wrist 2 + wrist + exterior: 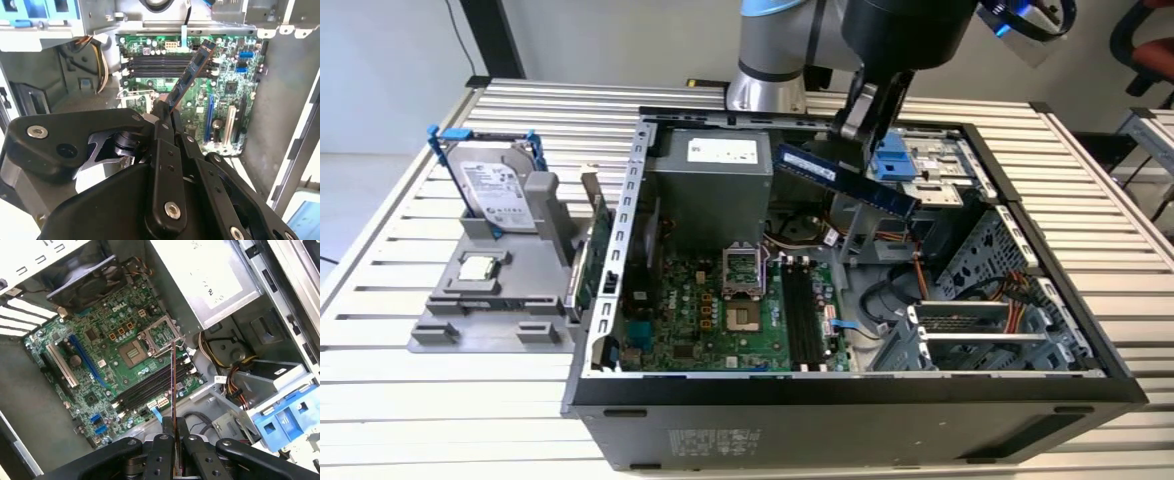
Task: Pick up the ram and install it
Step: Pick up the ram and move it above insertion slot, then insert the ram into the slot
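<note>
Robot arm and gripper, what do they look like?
The arm is a silver-grey tube with a light blue band at its joint, and it ends in a bulky black wrist housing. The gripper is matte black: flat linkage bars joined by silver screws, narrowing to two thin fingers.

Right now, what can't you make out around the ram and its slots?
- Held end of the ram: second wrist view, hidden by the gripper shut on it.
- Ram's faces: first wrist view, seen edge-on.
- Latches on the memory slots: exterior view, too small to tell open or closed.
</note>
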`<move>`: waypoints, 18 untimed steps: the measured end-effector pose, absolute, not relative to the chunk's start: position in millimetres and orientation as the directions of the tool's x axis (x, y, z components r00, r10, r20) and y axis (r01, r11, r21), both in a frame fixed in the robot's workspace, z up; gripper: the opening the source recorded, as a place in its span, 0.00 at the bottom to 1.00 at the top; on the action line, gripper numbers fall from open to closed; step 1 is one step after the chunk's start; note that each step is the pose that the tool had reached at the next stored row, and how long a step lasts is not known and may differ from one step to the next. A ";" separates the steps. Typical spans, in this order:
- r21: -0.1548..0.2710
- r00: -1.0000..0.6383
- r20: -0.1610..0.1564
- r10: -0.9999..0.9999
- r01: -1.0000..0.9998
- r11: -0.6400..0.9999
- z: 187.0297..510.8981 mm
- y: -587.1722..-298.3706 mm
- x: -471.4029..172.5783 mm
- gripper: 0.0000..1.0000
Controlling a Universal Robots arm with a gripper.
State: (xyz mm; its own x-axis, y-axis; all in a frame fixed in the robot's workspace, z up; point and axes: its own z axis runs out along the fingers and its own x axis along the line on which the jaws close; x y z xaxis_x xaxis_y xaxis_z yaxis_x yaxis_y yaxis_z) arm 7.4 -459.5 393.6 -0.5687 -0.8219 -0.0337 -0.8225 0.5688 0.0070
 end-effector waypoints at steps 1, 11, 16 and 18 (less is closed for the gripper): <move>0.007 -0.583 -0.034 -0.812 -0.812 0.583 393.6 -459.5 7.4 0.00; 0.007 -0.720 -0.034 -0.693 -0.693 0.720 393.6 -459.5 7.4 0.00; 0.007 -0.781 -0.034 -0.624 -0.625 0.781 393.6 -459.5 7.4 0.00; 0.007 -0.802 -0.034 -0.596 -0.596 0.803 393.6 -459.5 7.4 0.00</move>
State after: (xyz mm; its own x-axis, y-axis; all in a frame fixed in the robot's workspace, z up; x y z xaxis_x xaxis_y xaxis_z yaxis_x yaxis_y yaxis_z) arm 7.4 -459.5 393.6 -0.8025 -0.5958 -0.0337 -0.5963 0.8027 0.0070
